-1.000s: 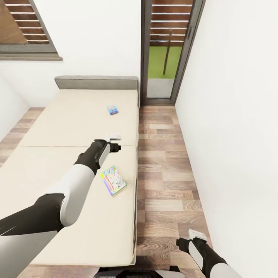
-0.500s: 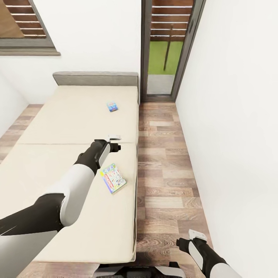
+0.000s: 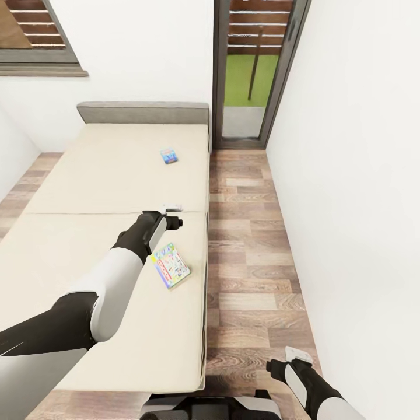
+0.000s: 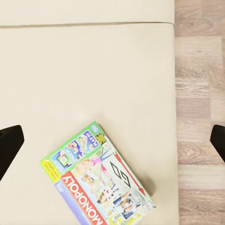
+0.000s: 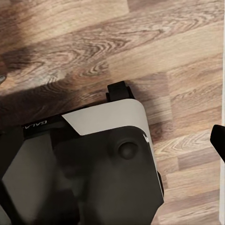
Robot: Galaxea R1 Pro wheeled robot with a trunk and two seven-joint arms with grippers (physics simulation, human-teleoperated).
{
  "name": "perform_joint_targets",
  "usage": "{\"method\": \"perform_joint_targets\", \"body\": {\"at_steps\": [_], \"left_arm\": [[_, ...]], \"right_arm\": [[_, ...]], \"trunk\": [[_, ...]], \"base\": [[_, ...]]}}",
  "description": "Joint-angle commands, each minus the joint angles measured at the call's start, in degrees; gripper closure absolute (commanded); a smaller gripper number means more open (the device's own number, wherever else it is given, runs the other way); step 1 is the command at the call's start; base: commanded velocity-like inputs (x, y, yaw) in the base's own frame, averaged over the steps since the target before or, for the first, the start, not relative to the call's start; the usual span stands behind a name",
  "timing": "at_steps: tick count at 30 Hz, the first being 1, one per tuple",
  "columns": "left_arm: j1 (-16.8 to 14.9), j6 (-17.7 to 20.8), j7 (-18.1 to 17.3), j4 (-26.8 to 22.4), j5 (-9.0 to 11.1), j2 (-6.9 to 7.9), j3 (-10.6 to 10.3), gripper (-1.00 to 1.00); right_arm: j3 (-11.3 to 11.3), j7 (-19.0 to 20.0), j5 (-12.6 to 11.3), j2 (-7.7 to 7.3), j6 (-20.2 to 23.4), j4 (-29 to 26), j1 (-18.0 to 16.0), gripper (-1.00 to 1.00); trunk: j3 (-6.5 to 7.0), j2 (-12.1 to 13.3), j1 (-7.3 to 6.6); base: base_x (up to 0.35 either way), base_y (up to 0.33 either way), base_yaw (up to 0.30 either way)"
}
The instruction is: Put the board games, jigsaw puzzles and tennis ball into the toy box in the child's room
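Two board games lie on the cream bed (image 3: 87,192). The nearer one (image 3: 170,266) is a Monopoly box (image 4: 101,180) with a green, yellow and red cover, flat near the bed's right edge. The farther one (image 3: 169,156) is small and blue, up toward the headboard. My left gripper (image 3: 175,214) hovers open above the bed just beyond the nearer box, its fingertips (image 4: 9,145) wide apart with nothing between them. My right gripper (image 3: 289,359) hangs open, low over the wood floor. The toy box, table, jigsaw puzzles and tennis ball are out of view.
A wood-plank aisle (image 3: 251,245) runs between the bed and the white right wall (image 3: 361,175). A glass door (image 3: 251,76) stands at its far end, a window (image 3: 35,35) at the upper left. My own base (image 5: 93,159) sits under the right arm.
The whole picture has slid slightly upward, so the camera has moved. Both arms keep their pose, and both board games lie where they were on the bed.
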Motion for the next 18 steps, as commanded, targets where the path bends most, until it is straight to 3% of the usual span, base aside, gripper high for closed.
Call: {"method": "perform_joint_targets", "body": {"at_steps": [1,3,12,18], "left_arm": [[0.0,0.3,-0.2,-0.1,-0.6,-0.08,0.4,-1.00],[0.0,0.2,-0.2,-0.1,-0.6,-0.08,0.4,-1.00],[0.0,0.2,-0.2,-0.1,-0.6,-0.08,0.3,-1.00],[0.0,0.2,-0.2,-0.1,-0.6,-0.08,0.3,-1.00]], "right_arm": [[0.0,-0.3,-0.6,0.02,0.4,-0.2,0.0,-1.00],[-0.1,-0.3,-0.6,0.05,0.9,-0.2,-0.2,-1.00],[-1.8,-0.2,-0.6,0.51,11.8,-5.0,-0.5,-1.00],[-4.0,-0.2,-0.6,0.43,14.2,-8.5,-0.2,-1.00]], "trunk": [[-0.17,-0.1,0.03],[-0.36,-0.1,0.03],[-1.22,-0.1,0.03],[-1.78,-0.1,0.03]], "base": [[0.000,0.000,0.000],[0.000,0.000,0.000],[0.000,0.000,0.000],[0.000,0.000,0.000]]}}
